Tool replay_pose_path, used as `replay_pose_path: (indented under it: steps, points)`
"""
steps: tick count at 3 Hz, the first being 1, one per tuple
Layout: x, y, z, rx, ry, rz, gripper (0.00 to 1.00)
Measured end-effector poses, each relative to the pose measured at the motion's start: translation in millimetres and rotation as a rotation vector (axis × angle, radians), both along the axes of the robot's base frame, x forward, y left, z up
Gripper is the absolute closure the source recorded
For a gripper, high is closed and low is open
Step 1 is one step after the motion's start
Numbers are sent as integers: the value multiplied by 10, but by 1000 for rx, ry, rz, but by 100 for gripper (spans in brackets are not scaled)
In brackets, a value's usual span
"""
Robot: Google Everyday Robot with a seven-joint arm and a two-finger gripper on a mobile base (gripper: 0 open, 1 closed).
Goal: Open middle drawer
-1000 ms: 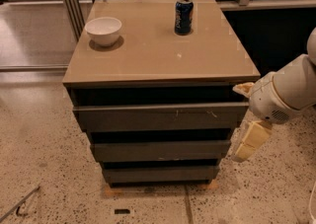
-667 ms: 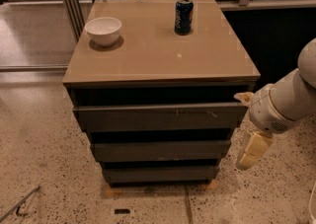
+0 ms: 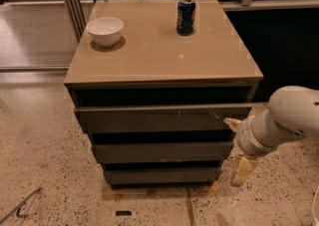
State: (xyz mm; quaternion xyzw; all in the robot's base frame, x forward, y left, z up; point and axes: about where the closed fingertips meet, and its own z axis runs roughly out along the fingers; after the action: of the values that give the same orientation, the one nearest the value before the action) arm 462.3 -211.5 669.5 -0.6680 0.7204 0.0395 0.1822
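The middle drawer (image 3: 162,151) is the second of three dark grey-brown fronts on the tan-topped cabinet (image 3: 159,63), and it looks shut. The top front (image 3: 159,119) has pale scratches. The bottom front (image 3: 162,175) is the smallest. My gripper (image 3: 238,146) hangs off the white arm (image 3: 284,120) just right of the cabinet, level with the middle drawer's right end. Its two pale fingers stand apart: one fingertip (image 3: 232,122) is near the top front's right corner, the other (image 3: 244,170) is low by the bottom front. It holds nothing.
A white bowl (image 3: 105,31) and a blue soda can (image 3: 186,16) stand on the cabinet top. A speckled floor (image 3: 45,170) lies to the left and front. A dark wall panel (image 3: 284,46) is to the right, with metal posts behind.
The gripper has dropped lower along the cabinet's right side, from the level of the top front down to the middle and bottom fronts. The drawers have not moved.
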Motion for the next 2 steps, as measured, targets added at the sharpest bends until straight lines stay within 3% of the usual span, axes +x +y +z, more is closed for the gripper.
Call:
replay_pose_path:
  steps: [1, 2]
  points:
    - [54, 69, -850, 33, 75, -1, 0]
    - [54, 69, -850, 33, 75, -1, 0]
